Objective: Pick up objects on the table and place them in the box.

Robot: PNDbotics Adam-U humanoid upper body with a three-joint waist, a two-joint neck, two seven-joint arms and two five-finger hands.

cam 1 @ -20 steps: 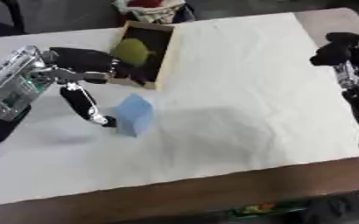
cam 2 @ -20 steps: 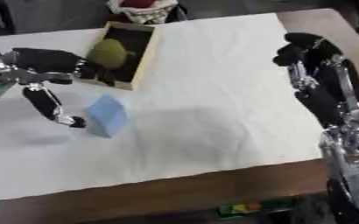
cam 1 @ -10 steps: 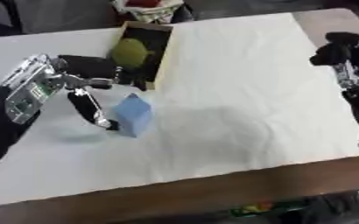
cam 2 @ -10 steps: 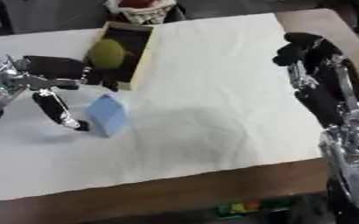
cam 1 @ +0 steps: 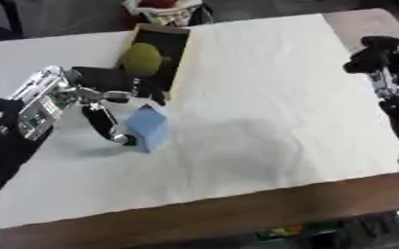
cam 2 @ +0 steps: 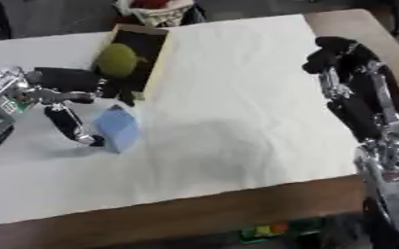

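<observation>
A light blue block (cam 1: 148,128) stands on the white cloth (cam 1: 254,107) left of centre. My left hand (cam 1: 102,99) reaches in from the left, its thumb low against the block's left side and its fingers stretched over the block's top toward the box. The wooden box (cam 1: 156,57) lies just behind, holding a green round fruit (cam 1: 141,57). My right hand (cam 2: 335,56) hovers at the right edge of the cloth with its fingers curled, holding nothing.
A bag or basket with red and white contents (cam 1: 163,8) sits beyond the box at the far edge. The brown table edge (cam 1: 194,219) runs along the front, and bare table (cam 1: 365,22) shows at the far right corner.
My left hand has shifted slightly lower and nearer around the blue block, which stays in place. The right hand has not moved.
</observation>
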